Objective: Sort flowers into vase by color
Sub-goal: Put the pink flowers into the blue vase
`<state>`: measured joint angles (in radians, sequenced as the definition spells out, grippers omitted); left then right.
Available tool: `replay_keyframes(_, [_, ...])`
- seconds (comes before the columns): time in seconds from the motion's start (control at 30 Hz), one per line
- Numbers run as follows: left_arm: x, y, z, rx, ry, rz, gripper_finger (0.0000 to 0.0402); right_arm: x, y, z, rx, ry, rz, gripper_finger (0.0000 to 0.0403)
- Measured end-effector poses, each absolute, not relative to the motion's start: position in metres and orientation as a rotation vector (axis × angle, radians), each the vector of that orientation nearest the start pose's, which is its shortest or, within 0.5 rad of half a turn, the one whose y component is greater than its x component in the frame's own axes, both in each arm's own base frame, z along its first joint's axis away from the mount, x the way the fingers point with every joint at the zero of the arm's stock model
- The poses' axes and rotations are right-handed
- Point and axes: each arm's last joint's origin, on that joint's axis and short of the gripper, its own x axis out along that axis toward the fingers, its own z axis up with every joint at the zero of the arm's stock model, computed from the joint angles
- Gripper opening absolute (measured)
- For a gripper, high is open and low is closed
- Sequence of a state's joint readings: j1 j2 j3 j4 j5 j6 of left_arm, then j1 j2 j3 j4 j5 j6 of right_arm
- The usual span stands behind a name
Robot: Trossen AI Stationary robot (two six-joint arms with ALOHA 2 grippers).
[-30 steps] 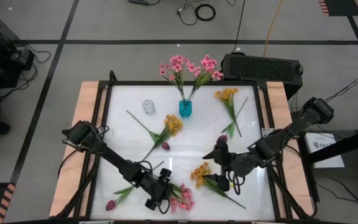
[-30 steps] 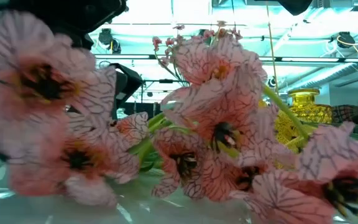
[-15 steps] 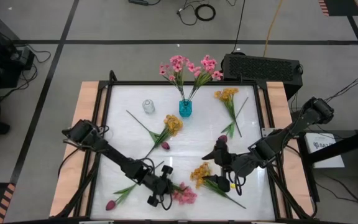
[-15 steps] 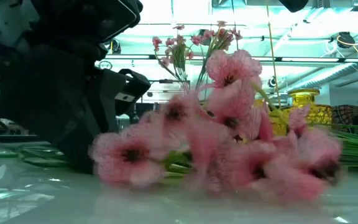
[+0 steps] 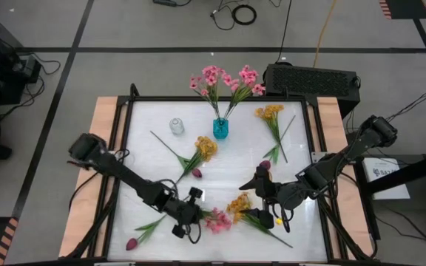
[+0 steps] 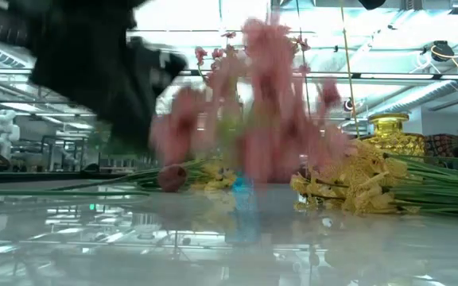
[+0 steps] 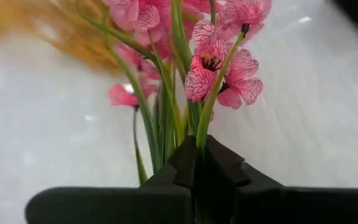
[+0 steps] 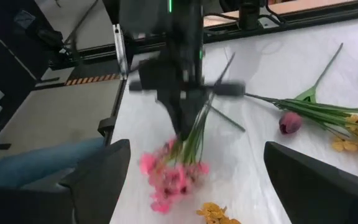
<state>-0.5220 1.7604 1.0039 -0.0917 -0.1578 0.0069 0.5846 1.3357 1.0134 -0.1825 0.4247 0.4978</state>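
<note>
My left gripper (image 5: 189, 216) is shut on a pink blossom spray (image 5: 217, 220) near the table's front middle. Its blooms (image 6: 253, 111) show blurred above the tabletop in the low view. My right gripper (image 5: 257, 196) hovers open just right of it, over a yellow-orange spray (image 5: 239, 205) that lies flat. A blue vase (image 5: 220, 128) at the far middle holds pink flowers (image 5: 224, 80). A small clear vase (image 5: 177, 126) stands left of it. Two more yellow sprays (image 5: 205, 147) (image 5: 271, 113) and dark tulip buds (image 5: 197, 173) (image 5: 265, 165) (image 5: 132, 243) lie on the table. My left gripper pinches the pink spray's bundled green stems (image 7: 194, 127) between its two fingers, just behind the blossoms. The fingers slant down from the table's left. The blossoms (image 8: 169, 177) hang past the fingertips, and the bare stem ends (image 8: 219, 74) stick out behind the gripper.
The white tabletop has a dark frame (image 5: 128, 111) and wooden side rails (image 5: 102, 118). A black box (image 5: 310, 78) sits beyond the far right corner. Bare surface lies left of the clear vase and between the vases and the near sprays.
My left gripper has taken hold of the pink spray and risen with it, drifting toward the far edge. The blossoms, which lay on the table close to the low camera, now hang lifted and farther back. My right gripper has stayed open in place.
</note>
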Motion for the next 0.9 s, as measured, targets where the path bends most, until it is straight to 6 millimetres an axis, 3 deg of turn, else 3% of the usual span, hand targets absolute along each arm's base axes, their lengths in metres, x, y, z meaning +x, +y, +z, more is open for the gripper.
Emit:
replay_keyframes(0.27, [0.283, -0.152, 0.252, 0.415, 0.535, -0.22, 0.0023, 0.25, 0.147, 0.296, 0.146, 0.417, -0.06, 0.0361])
replay_keyframes(0.43, [0.261, -0.138, 0.296, 0.421, 0.389, -0.178, 0.0023, 0.243, 0.138, 0.309, 0.093, 0.341, -0.177, 0.0361])
replay_keyframes(0.67, [0.242, -0.127, 0.342, 0.35, 0.142, -0.157, 0.0024, 0.227, 0.122, 0.333, -0.002, 0.254, -0.245, 0.0361])
replay_keyframes(0.9, [0.244, -0.121, 0.371, 0.324, -0.122, -0.086, 0.0024, 0.243, 0.112, 0.336, -0.058, 0.208, -0.249, 0.0361])
